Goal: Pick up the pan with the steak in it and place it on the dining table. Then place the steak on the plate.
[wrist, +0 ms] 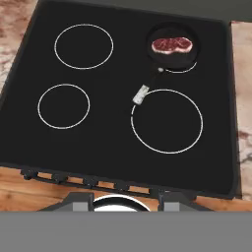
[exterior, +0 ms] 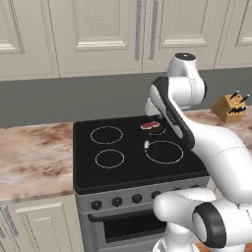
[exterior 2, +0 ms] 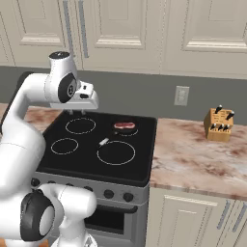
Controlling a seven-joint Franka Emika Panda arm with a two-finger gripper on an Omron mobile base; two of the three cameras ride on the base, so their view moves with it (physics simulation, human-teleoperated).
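Observation:
The black pan point(wrist: 173, 51) sits on the stove's back right burner, and its thin handle point(wrist: 147, 83) points toward the stove front. The red steak point(wrist: 171, 45) lies flat inside it. From the base views, the pan point(exterior: 156, 130) point(exterior 2: 126, 130) holds the steak point(exterior: 150, 125) point(exterior 2: 124, 126) at the rear of the cooktop. My gripper point(exterior 2: 78, 111) hangs open high above the stove's front, left of the pan, with nothing between its fingers. In the hand view the gripper point(wrist: 126, 199) looks down on the whole cooktop. The dining table and the plate are out of view.
The black cooktop point(exterior: 123, 167) has four ringed burners and a row of knobs point(exterior 2: 109, 194) along its front. Marbled counters point(exterior: 29, 152) point(exterior 2: 193, 154) flank it. A wooden knife block point(exterior 2: 218, 124) stands on the right counter. Cream cabinets hang above.

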